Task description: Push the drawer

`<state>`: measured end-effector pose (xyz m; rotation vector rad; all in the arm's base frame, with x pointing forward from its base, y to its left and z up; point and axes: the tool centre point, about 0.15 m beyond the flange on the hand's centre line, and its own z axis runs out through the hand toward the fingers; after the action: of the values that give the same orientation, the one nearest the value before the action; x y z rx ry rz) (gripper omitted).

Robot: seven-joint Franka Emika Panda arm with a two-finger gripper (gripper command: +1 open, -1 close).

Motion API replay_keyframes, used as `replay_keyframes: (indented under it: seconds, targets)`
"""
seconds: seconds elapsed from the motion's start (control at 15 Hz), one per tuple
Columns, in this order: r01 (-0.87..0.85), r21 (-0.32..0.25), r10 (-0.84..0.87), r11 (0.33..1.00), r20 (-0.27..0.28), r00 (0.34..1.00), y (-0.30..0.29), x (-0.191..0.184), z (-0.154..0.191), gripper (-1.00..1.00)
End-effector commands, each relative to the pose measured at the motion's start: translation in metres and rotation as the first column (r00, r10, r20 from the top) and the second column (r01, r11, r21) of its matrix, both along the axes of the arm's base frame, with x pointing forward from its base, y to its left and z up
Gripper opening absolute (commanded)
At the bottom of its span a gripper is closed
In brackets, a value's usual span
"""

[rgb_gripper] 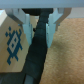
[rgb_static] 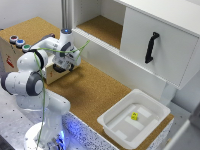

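I see the tan plywood box point(rgb_static: 12, 52) on the cork bench point(rgb_static: 92, 92), my tool point(rgb_gripper: 41, 27) nearly closed, holding a dark strip, beside its printed wall.

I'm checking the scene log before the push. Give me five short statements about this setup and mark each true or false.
1. The white plastic tray holds a small yellow-green block. True.
2. The tan wooden box with coloured buttons on top sits at the exterior view's right. False: it is at the exterior view's left, beside the arm.
3. The white cabinet door has a black handle. True.
4. The fingers grip a red ball. False: no ball shows; a dark strip runs between them in the wrist view.
5. The tray stands on the cabinet shelf. False: it rests on the cork-topped table.
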<state>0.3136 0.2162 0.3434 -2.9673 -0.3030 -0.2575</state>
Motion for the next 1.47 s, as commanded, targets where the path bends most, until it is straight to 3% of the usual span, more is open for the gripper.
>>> replay_keyframes:
  seconds: [0.0, 0.4, 0.47, 0.93, 1.2, 1.4]
  targets:
    - [-0.051, -0.021, 0.049, 0.998, -0.064, 0.997, 0.070, 0.033, -0.038, -1.00]
    - [-0.091, 0.065, 0.095, 0.994, -0.077, 0.992, 0.116, 0.026, -0.033, -1.00]
    - [-0.103, 0.073, 0.108, 0.992, -0.066, 0.992, 0.122, 0.025, -0.029, 1.00]
    - [-0.081, 0.147, 0.079, 0.986, 0.016, 0.997, 0.125, 0.029, 0.016, 1.00]
    - [-0.070, 0.153, 0.060, 0.986, 0.074, 0.996, 0.109, 0.034, 0.045, 1.00]
    - [-0.119, 0.106, 0.104, 0.987, 0.132, 0.986, 0.095, 0.033, 0.071, 1.00]
